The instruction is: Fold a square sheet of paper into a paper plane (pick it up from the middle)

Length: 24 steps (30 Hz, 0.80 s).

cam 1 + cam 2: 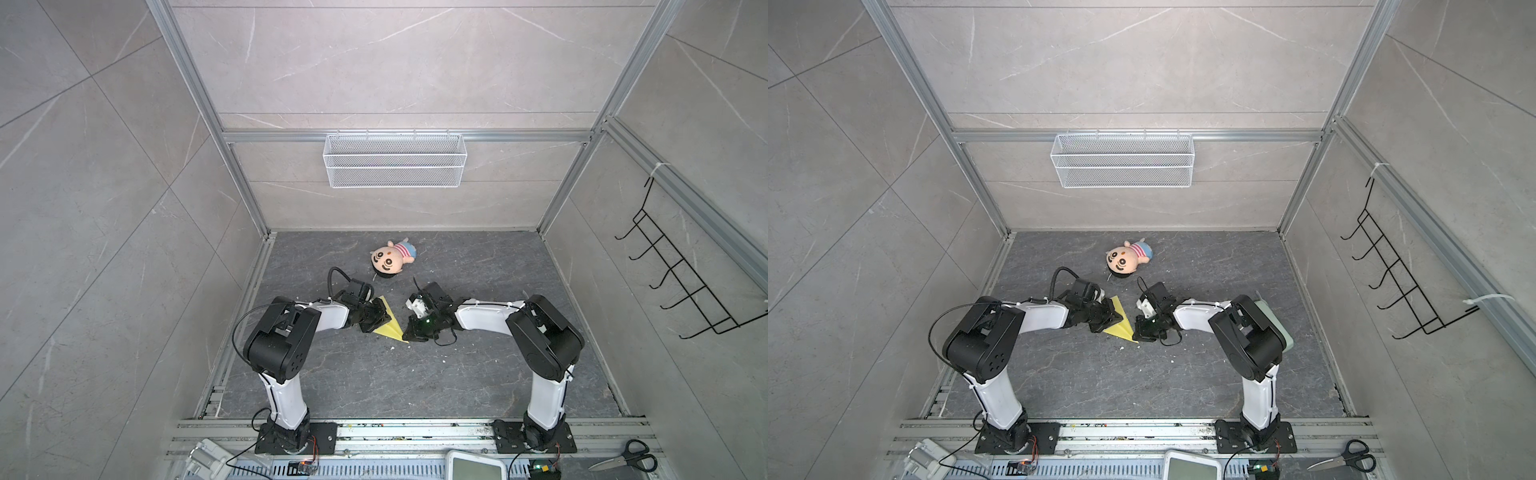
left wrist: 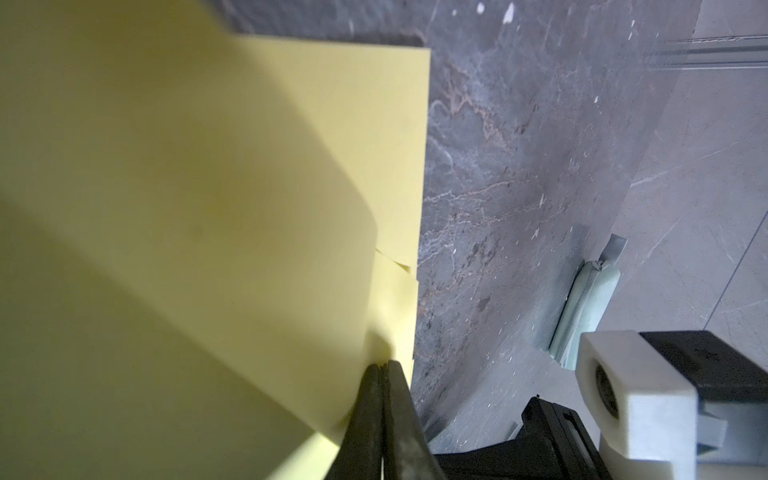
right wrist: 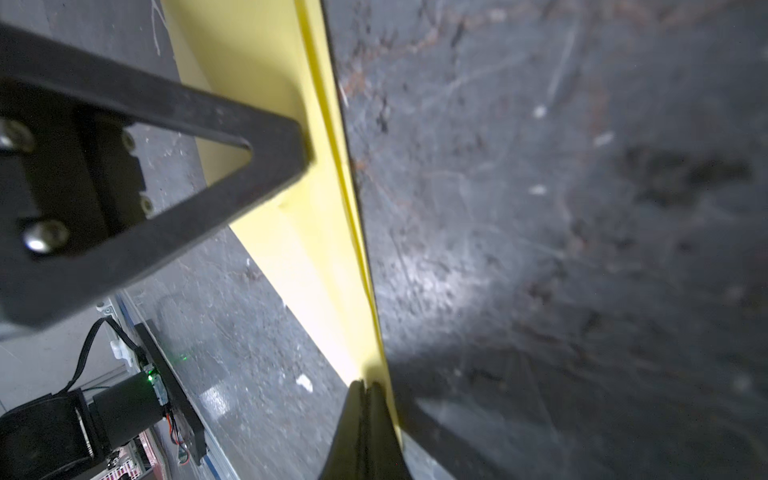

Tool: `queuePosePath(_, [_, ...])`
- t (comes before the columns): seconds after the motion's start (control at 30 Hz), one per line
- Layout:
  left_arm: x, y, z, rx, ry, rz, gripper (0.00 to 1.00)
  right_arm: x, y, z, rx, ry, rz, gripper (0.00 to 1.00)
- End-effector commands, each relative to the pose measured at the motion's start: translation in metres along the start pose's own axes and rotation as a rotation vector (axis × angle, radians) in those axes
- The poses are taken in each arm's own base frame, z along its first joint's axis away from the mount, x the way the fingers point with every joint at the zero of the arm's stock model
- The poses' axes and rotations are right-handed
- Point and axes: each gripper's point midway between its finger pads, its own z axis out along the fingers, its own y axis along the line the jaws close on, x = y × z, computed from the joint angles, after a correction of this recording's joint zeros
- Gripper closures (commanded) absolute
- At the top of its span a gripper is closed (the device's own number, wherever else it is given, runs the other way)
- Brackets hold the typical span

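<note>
In a top view the plane is seen lying mid-surface, at 3 o'clock of the left hand and 9 o'clock of the right hand. The left hand is pressing down on it near its edge. The right hand's fingers are pressed together at its 5 o'clock tip, and whether paper is pinched there cannot be told.

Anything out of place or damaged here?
White scraps litter the table, and an unrelated plush doll lies face up beyond the yellow paper. The paper's edge shows a small nick or misaligned layers in the left wrist view.
</note>
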Motion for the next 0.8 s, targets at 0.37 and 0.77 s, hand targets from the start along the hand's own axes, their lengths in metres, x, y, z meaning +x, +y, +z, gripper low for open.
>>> queuePosePath(0.37, [0.008,0.036,0.005,-0.118,0.032,-0.041,0.94,-0.002,0.031,-0.034,-0.111,-0.099,-0.068,0.95])
queuePosePath(0.77, [0.009,0.027,0.005,-0.081,0.043,-0.019,0.94,-0.032,0.016,0.007,-0.043,-0.051,-0.013,0.96])
